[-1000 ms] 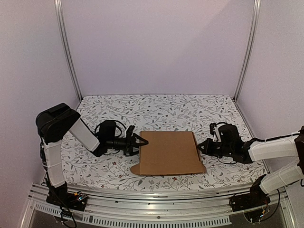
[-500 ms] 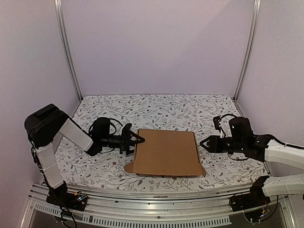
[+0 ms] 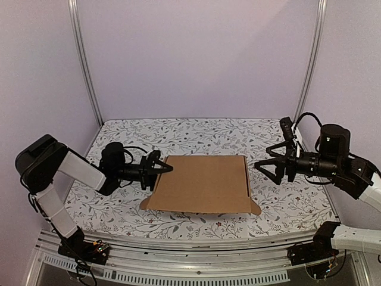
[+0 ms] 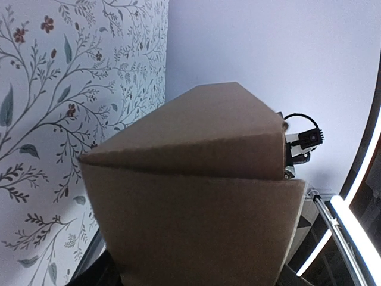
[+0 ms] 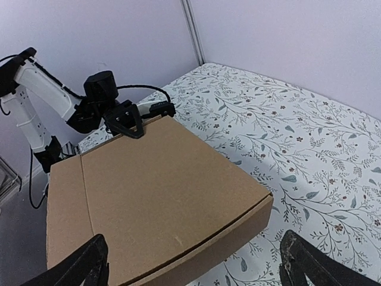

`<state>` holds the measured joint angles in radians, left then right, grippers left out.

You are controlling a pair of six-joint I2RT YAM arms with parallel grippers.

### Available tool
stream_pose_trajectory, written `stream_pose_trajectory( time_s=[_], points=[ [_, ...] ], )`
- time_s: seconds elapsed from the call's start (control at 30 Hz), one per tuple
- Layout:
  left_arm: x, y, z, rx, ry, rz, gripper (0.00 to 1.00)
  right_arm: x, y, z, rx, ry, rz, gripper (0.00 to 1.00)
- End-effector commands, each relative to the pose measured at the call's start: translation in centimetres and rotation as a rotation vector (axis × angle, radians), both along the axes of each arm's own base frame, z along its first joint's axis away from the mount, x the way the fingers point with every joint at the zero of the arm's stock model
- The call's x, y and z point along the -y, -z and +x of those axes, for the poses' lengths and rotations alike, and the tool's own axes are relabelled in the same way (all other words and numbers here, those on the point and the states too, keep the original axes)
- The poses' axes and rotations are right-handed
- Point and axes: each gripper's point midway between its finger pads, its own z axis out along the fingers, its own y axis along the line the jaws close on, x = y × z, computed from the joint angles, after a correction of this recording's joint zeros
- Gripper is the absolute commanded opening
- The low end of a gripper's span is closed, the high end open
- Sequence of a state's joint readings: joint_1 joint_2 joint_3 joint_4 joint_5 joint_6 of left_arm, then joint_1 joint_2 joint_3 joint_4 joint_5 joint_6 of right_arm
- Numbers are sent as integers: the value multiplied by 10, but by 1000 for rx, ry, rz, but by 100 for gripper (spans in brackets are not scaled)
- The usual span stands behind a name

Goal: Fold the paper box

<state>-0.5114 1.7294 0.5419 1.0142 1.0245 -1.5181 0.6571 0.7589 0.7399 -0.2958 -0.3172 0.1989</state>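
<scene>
The paper box is a flat brown cardboard mailer closed, its left side held up off the floral table cover, with a small flap sticking out at its front left corner. My left gripper is shut on the box's left edge, one finger over the lid. In the left wrist view the cardboard fills the lower middle and hides the jaws. In the right wrist view the box lies below and ahead, with the left gripper at its far corner. My right gripper hangs open, apart from the box's right side, nothing between its fingertips.
The floral cover runs bare behind the box to the back wall. Metal frame posts stand at both back corners. An aluminium rail borders the near edge. Side walls close in left and right.
My right gripper has opened wide and pulled back up and to the right, away from the box. My left arm has drawn the box leftward, turning it slightly.
</scene>
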Motion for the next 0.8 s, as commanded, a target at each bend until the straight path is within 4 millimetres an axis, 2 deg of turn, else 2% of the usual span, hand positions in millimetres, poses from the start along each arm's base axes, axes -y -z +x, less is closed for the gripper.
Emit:
stream_pose_trajectory(
  time_s=[0.0,0.13,0.2,0.3,0.47,0.77],
  points=[
    [-8,-36,-19,35,100,-90,31,-10,-13,-35,171,-195,-126,99],
    [-11,-59,-34,71,165,-158,30,-20,-19,-69,314,-344,-181,99],
    [-13,-63,-41,83,195,-165,30,-23,-20,-89,414,-421,-223,99],
    [-15,-67,-50,102,238,-164,30,-24,-18,-107,541,-491,-344,99],
    [-18,-68,-60,119,285,-161,30,-32,-8,-115,736,-519,-549,99],
    [-13,-54,-71,91,321,-138,29,-54,4,-124,1069,-513,-795,99]
  ],
)
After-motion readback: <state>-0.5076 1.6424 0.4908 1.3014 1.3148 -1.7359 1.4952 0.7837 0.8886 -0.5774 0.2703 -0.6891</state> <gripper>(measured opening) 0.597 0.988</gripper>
